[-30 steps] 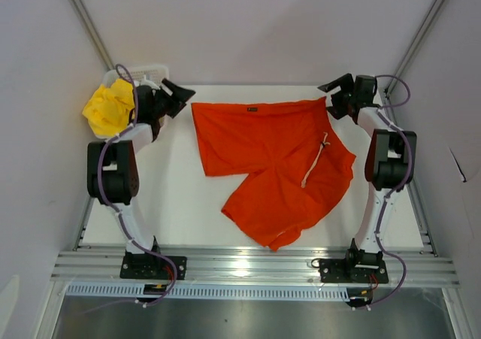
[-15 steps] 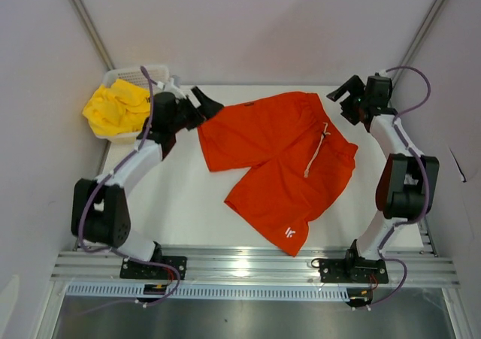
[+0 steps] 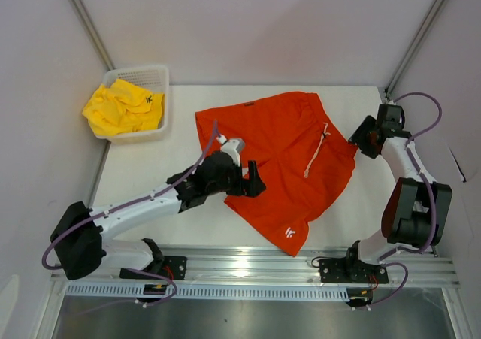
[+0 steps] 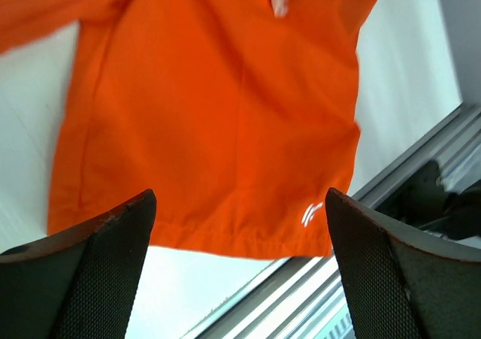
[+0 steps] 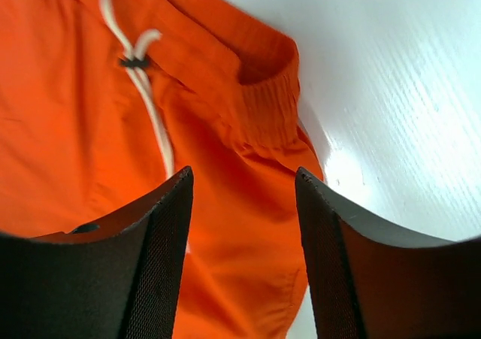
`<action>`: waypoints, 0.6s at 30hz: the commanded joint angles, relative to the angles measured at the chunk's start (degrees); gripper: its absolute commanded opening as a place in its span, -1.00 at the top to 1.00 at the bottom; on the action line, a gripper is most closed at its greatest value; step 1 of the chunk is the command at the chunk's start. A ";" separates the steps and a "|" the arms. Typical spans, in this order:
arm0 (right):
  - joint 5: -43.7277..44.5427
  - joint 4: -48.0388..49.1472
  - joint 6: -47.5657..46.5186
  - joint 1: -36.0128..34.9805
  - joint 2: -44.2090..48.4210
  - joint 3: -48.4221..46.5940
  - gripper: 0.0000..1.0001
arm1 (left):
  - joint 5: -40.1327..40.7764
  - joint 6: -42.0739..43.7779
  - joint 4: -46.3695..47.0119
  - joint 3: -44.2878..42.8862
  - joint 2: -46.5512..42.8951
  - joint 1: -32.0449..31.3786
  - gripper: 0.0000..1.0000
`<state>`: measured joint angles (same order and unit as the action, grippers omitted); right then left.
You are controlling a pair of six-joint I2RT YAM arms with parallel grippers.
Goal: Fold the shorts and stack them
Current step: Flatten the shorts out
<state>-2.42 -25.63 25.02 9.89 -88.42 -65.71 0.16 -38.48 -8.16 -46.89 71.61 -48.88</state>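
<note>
The orange-red shorts [image 3: 282, 155] lie spread on the white table, white drawstring [image 3: 319, 149] right of centre, small white logo [image 3: 290, 234] on the near leg. My left gripper [image 3: 253, 181] is open and empty over the near leg's left edge; its wrist view shows that leg's hem [image 4: 225, 237] between the fingers. My right gripper [image 3: 356, 138] is open and empty at the waistband's right end [image 5: 267, 106]. The yellow shorts [image 3: 120, 107] lie crumpled in the basket at the far left.
A white mesh basket [image 3: 152, 78] stands at the table's far left corner. A metal rail [image 3: 255, 265] runs along the near edge, also showing in the left wrist view [image 4: 421, 181]. Grey walls close in both sides.
My left arm has swung from the shorts' far left corner down to the near leg. My right gripper has moved nearer, down to the waistband's right end. The shorts lie as half a second ago.
</note>
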 commanded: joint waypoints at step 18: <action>10.84 1.90 1.18 -2.76 -11.33 -0.90 0.19 | -6.93 1.65 1.92 -1.80 27.44 1.85 -0.49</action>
<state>2.68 -23.24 25.74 9.02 -98.02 -62.48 -3.90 -37.15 -5.43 -50.15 96.14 -49.80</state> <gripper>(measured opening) 0.407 0.754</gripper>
